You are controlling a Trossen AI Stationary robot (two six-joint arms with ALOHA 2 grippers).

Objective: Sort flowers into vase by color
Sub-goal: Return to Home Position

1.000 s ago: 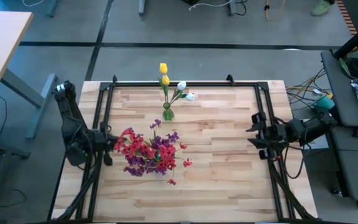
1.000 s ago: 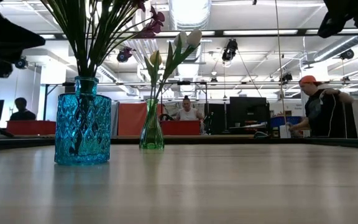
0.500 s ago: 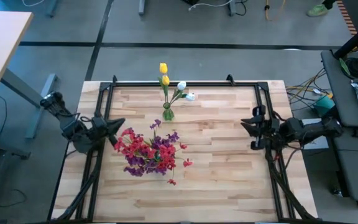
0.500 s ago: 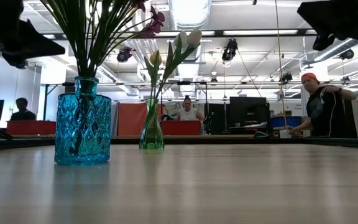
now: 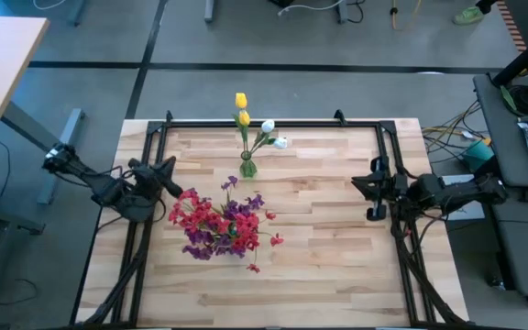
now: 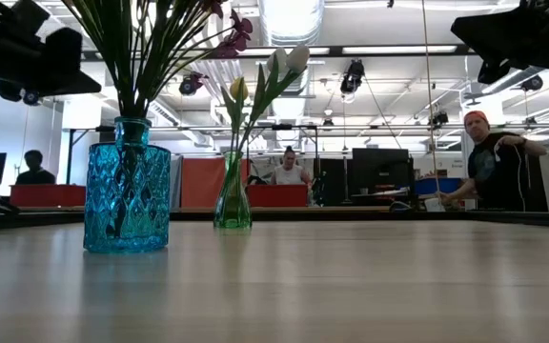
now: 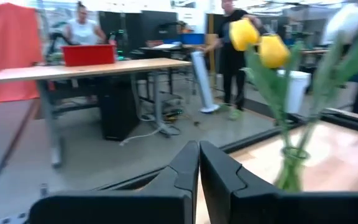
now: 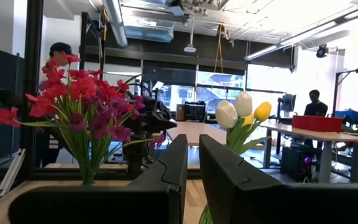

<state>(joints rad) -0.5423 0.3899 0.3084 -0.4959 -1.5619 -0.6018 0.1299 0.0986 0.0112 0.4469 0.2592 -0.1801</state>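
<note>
The left tool [image 5: 168, 176] hangs at the worktop's [image 5: 337, 266] left edge, fingers pressed together, empty. The blue vase [image 6: 127, 186] holds red and purple flowers [image 5: 218, 225], the green vase [image 6: 233, 195] yellow and white flowers [image 5: 250, 124]. The right tool [image 5: 363, 188], likewise closed and empty, stands at the right edge; sorting looks finished, hence both stand clear.

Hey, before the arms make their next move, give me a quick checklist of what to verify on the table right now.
1. In the blue vase, red flowers and purple flowers: ok.
2. In the green vase, yellow flowers and white flowers: ok.
3. Both vases upright: ok.
4. The left gripper empty, fingers shut: ok.
5. The right gripper empty, fingers shut: ok.
6. The left gripper clear of the red flowers: cannot tell; they look close from above.
</note>
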